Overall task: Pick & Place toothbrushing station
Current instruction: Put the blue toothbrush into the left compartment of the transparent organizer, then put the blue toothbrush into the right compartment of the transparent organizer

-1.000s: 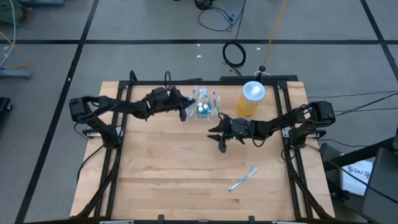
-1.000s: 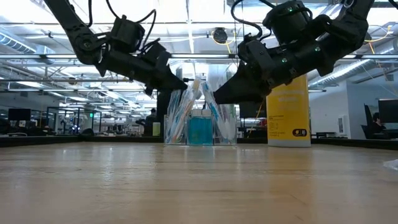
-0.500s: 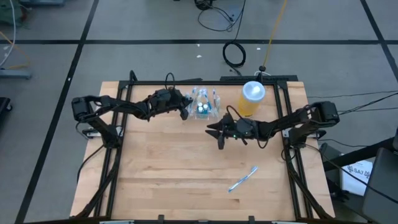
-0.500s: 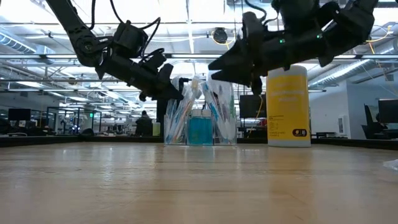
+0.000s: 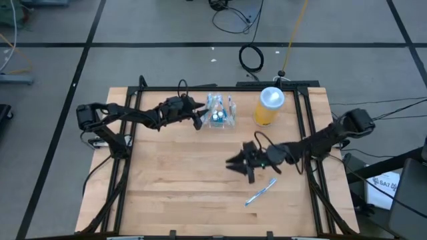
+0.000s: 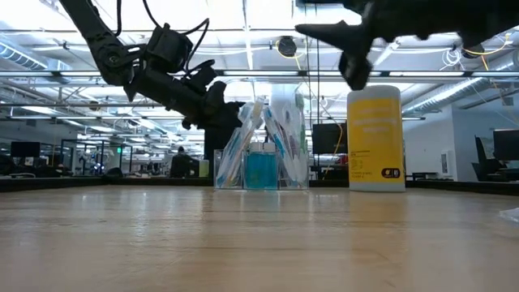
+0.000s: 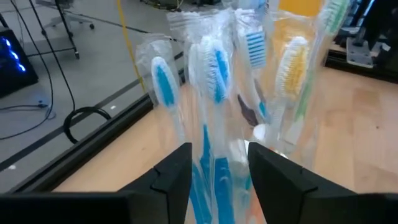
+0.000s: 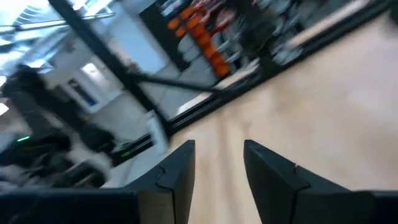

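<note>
The toothbrushing station (image 5: pixel 220 115) is a small clear holder full of wrapped toothbrushes (image 7: pixel 214 68). It stands upright on its base at the far middle of the wooden table (image 5: pixel 173 180). My left gripper (image 5: pixel 199 120) is open at the station's left side, well above the table. Its fingers (image 7: pixel 177 174) stand on either side of the nearest wrapped brushes. My right gripper (image 5: pixel 239 165) hangs open over the table's middle right, above the wood, with nothing between its fingers (image 8: pixel 180 168). My left gripper comes level at the station from the table's left. Wrapped brush handles (image 7: pixel 208 168) stand in the gap between its open fingers. Whether the fingers touch the wrappers cannot be told.
A yellow jar with a white lid (image 5: pixel 268 107) stands right of the station. A loose wrapped toothbrush (image 5: pixel 260 192) lies near the front right, close to my right gripper. The table's left and near parts are bare wood.
My left gripper has opened beside the station, which stays standing in place. My right gripper has moved from beside the station toward the table's near edge and has turned, still open and holding nothing.
</note>
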Tool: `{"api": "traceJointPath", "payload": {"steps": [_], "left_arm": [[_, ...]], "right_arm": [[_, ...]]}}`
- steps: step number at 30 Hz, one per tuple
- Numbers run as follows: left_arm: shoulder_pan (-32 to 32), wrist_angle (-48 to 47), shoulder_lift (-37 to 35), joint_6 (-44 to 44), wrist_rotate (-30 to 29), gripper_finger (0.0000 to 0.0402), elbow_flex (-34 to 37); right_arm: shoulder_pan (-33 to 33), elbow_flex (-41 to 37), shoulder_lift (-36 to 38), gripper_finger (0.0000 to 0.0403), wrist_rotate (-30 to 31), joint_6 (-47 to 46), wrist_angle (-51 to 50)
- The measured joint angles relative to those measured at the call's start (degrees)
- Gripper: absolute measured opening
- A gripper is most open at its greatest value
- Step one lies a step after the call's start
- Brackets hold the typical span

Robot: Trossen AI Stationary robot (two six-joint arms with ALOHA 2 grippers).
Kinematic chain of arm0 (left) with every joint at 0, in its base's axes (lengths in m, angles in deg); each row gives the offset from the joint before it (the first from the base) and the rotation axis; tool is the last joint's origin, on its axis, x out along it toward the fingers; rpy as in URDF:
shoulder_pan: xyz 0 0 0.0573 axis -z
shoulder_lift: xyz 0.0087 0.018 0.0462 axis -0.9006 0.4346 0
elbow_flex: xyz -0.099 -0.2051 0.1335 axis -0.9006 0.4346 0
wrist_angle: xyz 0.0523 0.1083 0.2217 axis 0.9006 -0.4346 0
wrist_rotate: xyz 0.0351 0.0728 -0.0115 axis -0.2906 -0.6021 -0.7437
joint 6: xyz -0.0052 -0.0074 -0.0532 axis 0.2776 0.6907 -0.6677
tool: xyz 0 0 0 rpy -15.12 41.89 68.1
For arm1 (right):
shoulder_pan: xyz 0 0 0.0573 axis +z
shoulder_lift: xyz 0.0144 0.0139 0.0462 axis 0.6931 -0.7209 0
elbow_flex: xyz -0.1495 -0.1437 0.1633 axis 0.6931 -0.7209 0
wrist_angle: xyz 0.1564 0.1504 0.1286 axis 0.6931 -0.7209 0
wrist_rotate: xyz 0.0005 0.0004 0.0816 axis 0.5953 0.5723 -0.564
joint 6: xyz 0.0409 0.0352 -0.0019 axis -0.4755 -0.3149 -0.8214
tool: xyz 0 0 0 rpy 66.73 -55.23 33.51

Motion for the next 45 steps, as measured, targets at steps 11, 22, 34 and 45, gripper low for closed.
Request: {"api": "traceJointPath", "payload": {"steps": [11,22,34,45], "left_arm": [[-0.1,0.1,-5.9,0.4,-2.5,0.0166,-0.1],[-0.1,-6.1,-6.1,1.1,-7.7,0.0166,-0.1],[-0.1,-6.6,-6.1,0.4,-7.8,0.0166,-0.1],[-0.1,-6.5,-6.1,0.3,-7.6,0.0166,-0.1]], "right_arm": [[9.6,9.2,-1.3,0.0118,4.8,-25.9,-30.1],[15.2,11.5,-1.3,0.0089,-22.5,-69.4,-52.7],[20.6,11.5,-1.3,0.0097,-18.1,-92.0,-77.8],[20.4,10.5,-1.3,0.0109,-9.1,-93.4,-80.8]]}}
